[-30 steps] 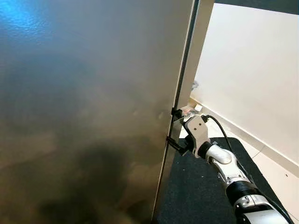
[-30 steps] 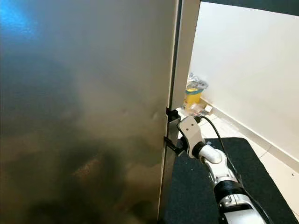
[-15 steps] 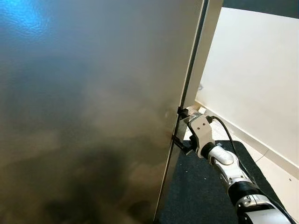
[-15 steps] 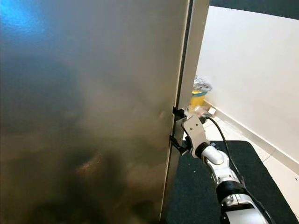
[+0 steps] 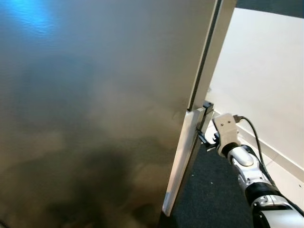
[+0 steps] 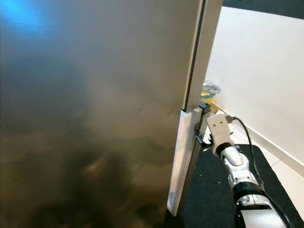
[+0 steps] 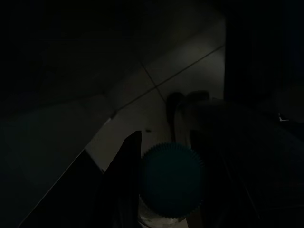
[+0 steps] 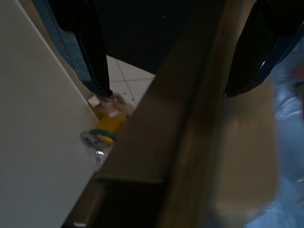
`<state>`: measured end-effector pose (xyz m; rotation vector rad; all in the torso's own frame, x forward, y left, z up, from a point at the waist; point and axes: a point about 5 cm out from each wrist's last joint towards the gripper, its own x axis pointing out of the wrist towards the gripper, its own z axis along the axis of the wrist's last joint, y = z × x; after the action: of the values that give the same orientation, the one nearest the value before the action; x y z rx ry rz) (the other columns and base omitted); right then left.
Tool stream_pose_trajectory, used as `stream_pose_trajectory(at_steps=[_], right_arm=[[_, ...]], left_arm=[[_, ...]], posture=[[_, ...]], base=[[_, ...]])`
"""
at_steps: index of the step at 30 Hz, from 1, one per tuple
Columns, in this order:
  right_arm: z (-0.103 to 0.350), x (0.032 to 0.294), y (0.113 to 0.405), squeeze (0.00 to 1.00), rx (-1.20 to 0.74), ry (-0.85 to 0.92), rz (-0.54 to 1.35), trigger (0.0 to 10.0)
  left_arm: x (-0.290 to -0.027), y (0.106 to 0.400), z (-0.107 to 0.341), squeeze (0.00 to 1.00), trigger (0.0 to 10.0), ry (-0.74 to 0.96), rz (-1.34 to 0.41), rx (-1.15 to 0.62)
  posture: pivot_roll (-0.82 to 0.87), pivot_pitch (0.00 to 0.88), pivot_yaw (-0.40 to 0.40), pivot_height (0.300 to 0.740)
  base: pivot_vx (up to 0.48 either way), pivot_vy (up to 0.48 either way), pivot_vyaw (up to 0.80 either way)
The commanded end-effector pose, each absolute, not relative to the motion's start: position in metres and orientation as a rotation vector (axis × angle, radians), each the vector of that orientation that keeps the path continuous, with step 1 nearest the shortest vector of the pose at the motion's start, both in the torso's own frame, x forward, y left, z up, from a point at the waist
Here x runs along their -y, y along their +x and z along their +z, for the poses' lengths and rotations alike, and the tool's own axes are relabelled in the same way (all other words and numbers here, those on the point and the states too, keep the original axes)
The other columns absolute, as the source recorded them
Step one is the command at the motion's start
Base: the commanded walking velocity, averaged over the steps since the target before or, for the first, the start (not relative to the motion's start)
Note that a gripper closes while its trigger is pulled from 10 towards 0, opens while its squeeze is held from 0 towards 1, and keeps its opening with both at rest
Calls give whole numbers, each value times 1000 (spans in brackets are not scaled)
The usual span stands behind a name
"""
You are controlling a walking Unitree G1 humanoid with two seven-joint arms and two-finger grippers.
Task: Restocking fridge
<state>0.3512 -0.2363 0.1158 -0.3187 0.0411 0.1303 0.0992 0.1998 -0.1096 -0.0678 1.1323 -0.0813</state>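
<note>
Two tool fingers (image 8: 90,52) astride door edge (image 8: 190,118)

Fridge door (image 5: 95,109) blocks ahead, narrow gap at its edge, open mat (image 5: 213,190) right

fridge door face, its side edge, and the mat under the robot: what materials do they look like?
Fridge door: looks like brushed stainless steel, satin, with soft blurred reflections and a blue glare. Its side edge: pale, matte, likely plastic or painted liner. Mat: dark, speckled and non-reflective, probably low-pile carpet or rubber. The right gripper straddles that edge.
</note>
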Motion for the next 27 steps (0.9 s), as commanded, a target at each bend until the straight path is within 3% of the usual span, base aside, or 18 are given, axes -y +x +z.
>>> stream_pose_trajectory(at_steps=[1, 7, 9, 12, 15, 17, 18, 21, 25, 27], right_arm=[[114, 238, 352, 0, -66, -310, 106, 10000], [94, 252, 345, 0, -206, -357, 4, 10000], [62, 265, 327, 0, -391, -366, -62, 10000], [38, 269, 309, 0, -519, -358, -70, 10000], [38, 269, 309, 0, -519, -358, -70, 10000], [3, 266, 279, 0, -681, -351, -20, 10000], [3, 266, 279, 0, -681, -351, -20, 10000], [-47, 258, 221, 0, -914, -340, 38, 10000], [-64, 256, 193, 0, -1012, -331, 40, 10000], [-64, 256, 193, 0, -1012, -331, 40, 10000]], left_arm=[[-195, 88, -113, 0, 10000, -75, -103, -1177], [-195, 90, -113, 0, 10000, -77, -109, -1167], [-194, 91, -112, 0, 10000, -78, -112, -1164], [-193, 91, -112, 0, 10000, -80, -112, -1162], [-193, 91, -112, 0, 10000, -80, -112, -1162], [-192, 92, -113, 0, 10000, -71, -114, -1164], [-192, 92, -113, 0, 10000, -71, -114, -1164], [-190, 92, -113, 0, 10000, -64, -145, -1163], [-189, 92, -113, 0, 10000, -64, -169, -1166], [-189, 92, -113, 0, 10000, -64, -169, -1166]], posture=[[-70, 0, -41, 740], [-69, 0, -43, 740], [-69, 0, -43, 740], [-69, 0, -43, 740], [-69, 0, -43, 740], [-68, 0, -46, 740], [-68, 0, -46, 740], [-66, 0, -44, 740], [-65, 0, -39, 740], [-65, 0, -39, 740]], base=[[0, 0, 0], [0, 0, 0], [0, 0, 0], [0, 0, 0], [0, 0, 0], [0, 0, 0], [0, 0, 0], [0, 0, 0], [0, -98, 0], [0, -394, 0]])
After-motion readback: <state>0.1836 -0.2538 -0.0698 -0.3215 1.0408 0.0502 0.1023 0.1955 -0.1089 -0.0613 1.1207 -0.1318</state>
